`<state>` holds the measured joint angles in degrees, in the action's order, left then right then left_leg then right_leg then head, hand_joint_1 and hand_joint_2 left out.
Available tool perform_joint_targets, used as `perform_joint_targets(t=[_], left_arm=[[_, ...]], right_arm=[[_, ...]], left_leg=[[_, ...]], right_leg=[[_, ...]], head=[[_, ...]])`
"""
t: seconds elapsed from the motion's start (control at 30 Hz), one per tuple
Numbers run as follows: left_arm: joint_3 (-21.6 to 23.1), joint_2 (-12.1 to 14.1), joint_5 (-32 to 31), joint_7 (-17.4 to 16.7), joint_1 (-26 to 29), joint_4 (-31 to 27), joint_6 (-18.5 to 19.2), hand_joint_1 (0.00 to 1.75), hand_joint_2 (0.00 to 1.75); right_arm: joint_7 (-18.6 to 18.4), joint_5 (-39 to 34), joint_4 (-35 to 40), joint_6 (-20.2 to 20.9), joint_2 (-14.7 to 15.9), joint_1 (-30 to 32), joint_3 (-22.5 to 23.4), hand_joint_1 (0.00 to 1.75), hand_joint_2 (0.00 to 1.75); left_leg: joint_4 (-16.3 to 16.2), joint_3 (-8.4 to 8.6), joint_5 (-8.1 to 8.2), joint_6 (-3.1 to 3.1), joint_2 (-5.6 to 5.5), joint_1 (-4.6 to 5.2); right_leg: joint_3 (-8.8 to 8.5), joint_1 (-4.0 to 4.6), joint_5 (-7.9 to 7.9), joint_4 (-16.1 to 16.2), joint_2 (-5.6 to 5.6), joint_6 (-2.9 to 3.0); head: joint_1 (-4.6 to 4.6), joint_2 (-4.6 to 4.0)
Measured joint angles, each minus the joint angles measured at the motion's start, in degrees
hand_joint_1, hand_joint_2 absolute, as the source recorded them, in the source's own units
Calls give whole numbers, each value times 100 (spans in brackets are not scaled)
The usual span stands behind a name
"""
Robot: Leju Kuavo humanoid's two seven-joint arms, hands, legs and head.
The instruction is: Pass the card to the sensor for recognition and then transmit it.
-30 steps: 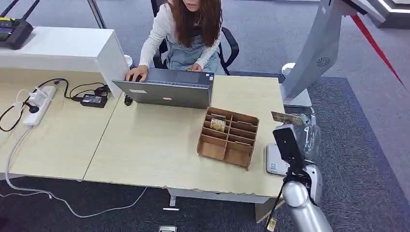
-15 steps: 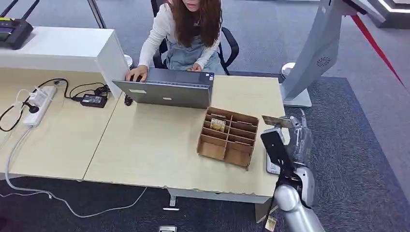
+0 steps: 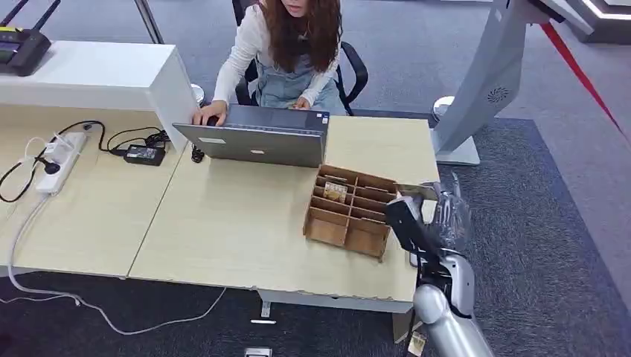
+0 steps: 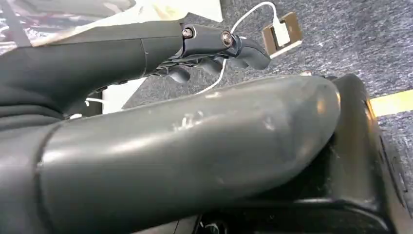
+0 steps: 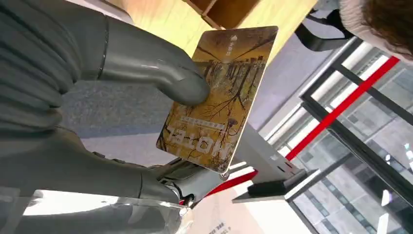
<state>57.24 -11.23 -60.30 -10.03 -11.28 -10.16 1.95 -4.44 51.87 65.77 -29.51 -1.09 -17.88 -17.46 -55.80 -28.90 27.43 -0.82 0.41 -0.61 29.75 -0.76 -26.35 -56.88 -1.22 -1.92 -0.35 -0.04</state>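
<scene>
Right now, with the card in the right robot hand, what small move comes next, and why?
Probably lower the right robot hand toward the white sensor at the table's near right corner. The card is pinched under the thumb, and the head view shows it raised, steeply tilted, above that corner beside the wooden organizer, with the sensor mostly hidden under the arm.

Even, bright indoor light; wrist views close and slightly blurred.
</scene>
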Motion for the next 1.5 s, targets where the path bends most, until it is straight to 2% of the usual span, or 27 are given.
perform_joint_targets(t=[0.17, 0.47, 0.77, 0.93, 1.0, 1.17, 1.5], left_arm=[[-2, 0, -9, -17, 0, 0, 11, 0, 0], [-4, 0, -11, -37, 1, 0, 17, 0, 0], [-4, 0, -31, -63, 1, 0, 28, 0, 0], [-4, 0, -48, -50, 1, 0, 44, 0, 0], [-4, 0, -52, -44, 0, 0, 44, 0, 0], [-4, -2, -77, -35, -1, 0, 42, 0, 0], [-4, -4, -90, -35, -2, 0, 9, 0, 0]], right_arm=[[-205, 138, -284, -9, 2, -86, 0, 175, 175], [-343, 166, -625, -26, 20, -135, 0, 175, 175], [-459, 59, -1001, -221, 72, -236, 68, 175, 175], [-642, 131, -1025, -334, 151, -451, 111, 175, 175], [-778, 243, -970, -288, 197, -524, 116, 175, 175], [-1053, 767, -315, 258, 481, -473, 286, 175, 175], [-1331, 1460, 400, 518, 691, -443, 459, 175, 175]], left_leg=[[0, 1, 0, 0, 1, 0], [0, 1, 0, 0, 1, 0], [0, 0, 0, 0, 1, 1], [-1, 2, 0, 0, 2, 1], [-2, 6, 0, 0, 1, 1], [-2, 3, 1, 0, 3, 2], [-2, 3, 0, 0, 2, 1]], right_leg=[[0, 0, 0, 0, 0, 0], [2, 0, 0, 0, 0, 0], [2, -1, 0, 0, 0, 0], [2, -1, 1, 0, 0, 0], [3, -1, 1, 0, 0, 0], [3, -2, 1, 0, 1, 0], [3, -1, 1, 0, 0, 0]], head=[[0, 0], [0, 0], [0, 0], [0, 0], [0, 0], [0, 0], [0, 0]])
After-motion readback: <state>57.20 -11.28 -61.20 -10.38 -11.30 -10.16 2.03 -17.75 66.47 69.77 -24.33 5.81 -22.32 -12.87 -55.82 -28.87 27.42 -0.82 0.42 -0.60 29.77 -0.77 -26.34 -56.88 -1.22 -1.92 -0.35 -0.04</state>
